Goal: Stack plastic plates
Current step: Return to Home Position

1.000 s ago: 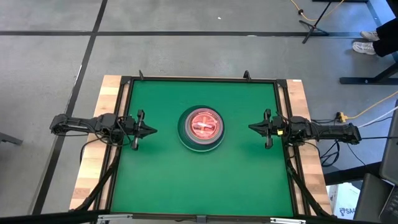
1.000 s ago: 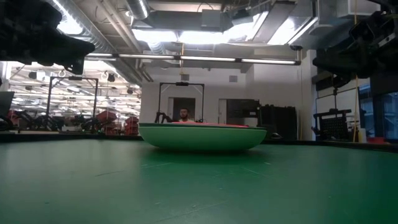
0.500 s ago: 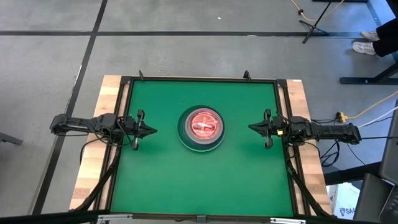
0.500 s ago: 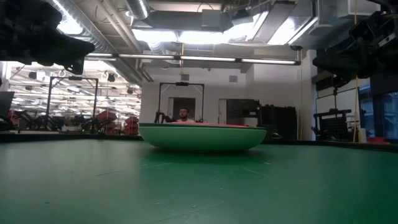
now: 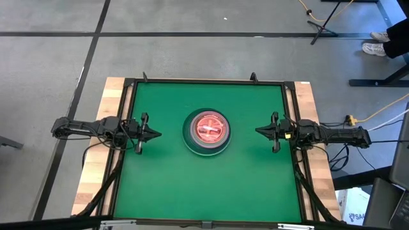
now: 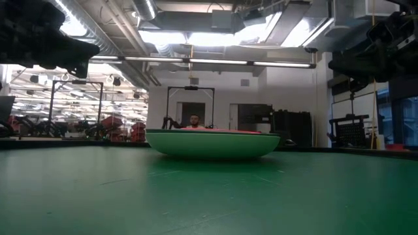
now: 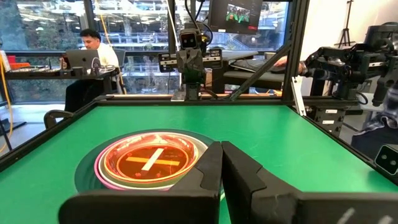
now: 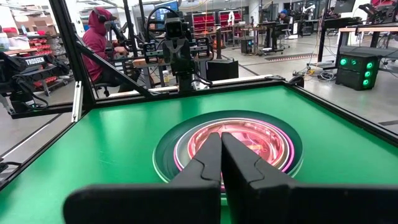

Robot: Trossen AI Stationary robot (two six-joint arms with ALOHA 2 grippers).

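The plastic plates (image 5: 206,131) sit in one stack at the middle of the green table, the large green plate at the bottom resting on the mat, pink and amber ones nested on top. The stack (image 7: 149,163) shows in the left wrist view, and the stack (image 8: 233,146) in the right wrist view. From table height the stack (image 6: 212,142) shows as a shallow green bowl shape. My left gripper (image 5: 155,134) is shut, raised at the table's left side, pointing at the stack. My right gripper (image 5: 259,131) is shut, raised at the right side, also pointing at it.
A dark frame (image 5: 208,82) runs round the green mat, with wooden strips (image 5: 97,147) outside it. People sit at desks in the room beyond the table (image 7: 90,46) (image 8: 99,37). Open green mat lies on all sides of the stack.
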